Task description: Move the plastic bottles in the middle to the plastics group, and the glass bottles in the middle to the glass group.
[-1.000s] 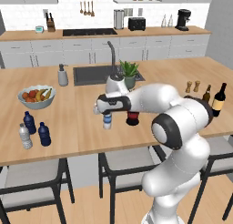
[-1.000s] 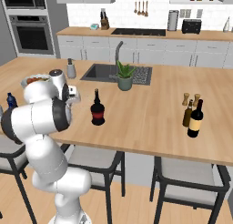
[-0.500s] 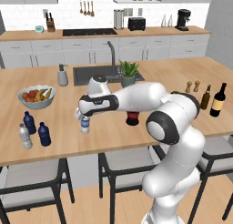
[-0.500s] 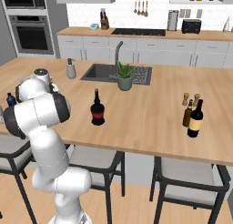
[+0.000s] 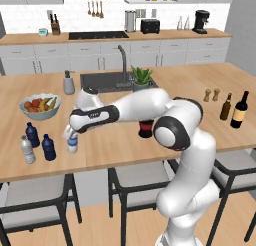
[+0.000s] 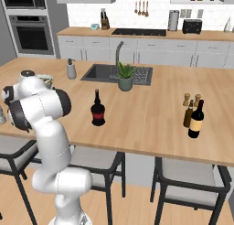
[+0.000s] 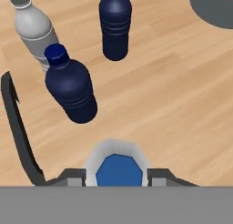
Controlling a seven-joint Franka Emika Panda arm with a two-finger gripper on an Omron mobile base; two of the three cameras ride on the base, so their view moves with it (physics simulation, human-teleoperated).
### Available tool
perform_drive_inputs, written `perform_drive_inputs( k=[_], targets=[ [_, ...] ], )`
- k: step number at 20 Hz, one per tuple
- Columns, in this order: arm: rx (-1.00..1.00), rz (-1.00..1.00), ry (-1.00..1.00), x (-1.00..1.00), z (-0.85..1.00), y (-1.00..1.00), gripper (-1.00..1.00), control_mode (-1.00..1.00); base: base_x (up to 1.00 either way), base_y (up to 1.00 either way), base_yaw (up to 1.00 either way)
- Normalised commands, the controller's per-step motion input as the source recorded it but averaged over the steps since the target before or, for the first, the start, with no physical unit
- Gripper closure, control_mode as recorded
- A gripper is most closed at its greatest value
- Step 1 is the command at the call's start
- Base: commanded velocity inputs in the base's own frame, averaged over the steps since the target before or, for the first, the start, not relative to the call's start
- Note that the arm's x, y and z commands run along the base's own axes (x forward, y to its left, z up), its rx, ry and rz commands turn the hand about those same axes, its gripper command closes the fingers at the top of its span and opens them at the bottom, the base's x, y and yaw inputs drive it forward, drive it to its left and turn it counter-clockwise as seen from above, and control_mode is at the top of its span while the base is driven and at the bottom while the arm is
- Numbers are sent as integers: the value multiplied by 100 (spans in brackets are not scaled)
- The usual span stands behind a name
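Looking down the hand view, we see our gripper [image 7: 118, 175] clenched on the clear bottle [image 7: 117, 166], its fingertips [image 7: 73, 176] pressed to either side of the blue label band. In the left base view the clear bottle [image 5: 72, 142] stands upright on the counter [image 5: 115, 145] near its front edge, under our gripper [image 5: 71, 135].

Just to the left stand the plastics: two navy bottles [image 5: 48, 147] and [image 5: 32, 134], and a greyish bottle [image 5: 27, 149] with a grey cap. The clear bottle is near them but not touching. In the hand view the nearer navy bottle [image 7: 71, 89] is just beyond our grip, with the second navy bottle [image 7: 115, 25] and the greyish one [image 7: 34, 27] further off.

The fruit bowl [image 5: 39, 106] sits behind the plastics.

The squat black bottle [image 6: 97, 110] with the red label stands alone in the middle of the counter. Well apart, at the right end, the amber bottle [image 6: 188, 114] and the wine bottle [image 6: 196, 119] stand side by side, with two pepper mills [image 6: 191, 99] just behind them.
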Motion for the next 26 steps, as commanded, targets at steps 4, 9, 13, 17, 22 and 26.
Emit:
perform_drive_inputs(
  k=[4, 9, 13, 17, 22, 26],
  targets=[
    [-2, 10, 1, 26, -1, 48, 100, -100, 0, 0, 0],
    [-4, 3, 0, 21, -1, 16, 100, -100, 0, 0, 0],
    [-3, 0, 0, 39, -4, 29, 100, -100, 0, 0, 0],
    [0, 0, 0, 24, -14, 31, 100, -100, 0, 0, 0],
    [0, 1, 0, 6, -18, 30, 100, -100, 0, 0, 0],
    [0, 1, 0, 18, -15, 11, 100, -100, 0, 0, 0]
  ],
)
